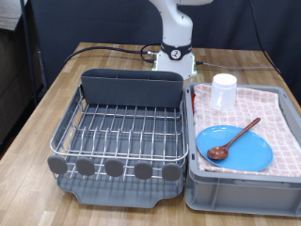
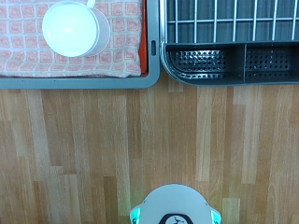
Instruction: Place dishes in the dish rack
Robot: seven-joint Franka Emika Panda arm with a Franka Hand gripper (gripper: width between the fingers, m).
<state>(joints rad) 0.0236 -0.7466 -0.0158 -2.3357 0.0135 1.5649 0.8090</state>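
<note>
The silver wire dish rack (image 1: 122,132) on its dark grey tray stands at the exterior view's left, and nothing is in it. The light-blue plate (image 1: 246,153) lies in the grey bin on the checked cloth. The reddish-brown wooden spoon (image 1: 235,137) rests across the plate. The white mug (image 1: 223,91) stands upside down behind them in the same bin. In the wrist view, the mug (image 2: 73,26) and the rack's grey back compartment (image 2: 229,58) show from above. The gripper shows in neither view.
The grey bin (image 1: 235,193) lined with red-and-white checked cloth (image 1: 277,113) sits right beside the rack. The robot's white base (image 1: 176,52) stands on the wooden table (image 1: 56,94) behind both, and it also shows in the wrist view (image 2: 175,207). Cables run behind the base.
</note>
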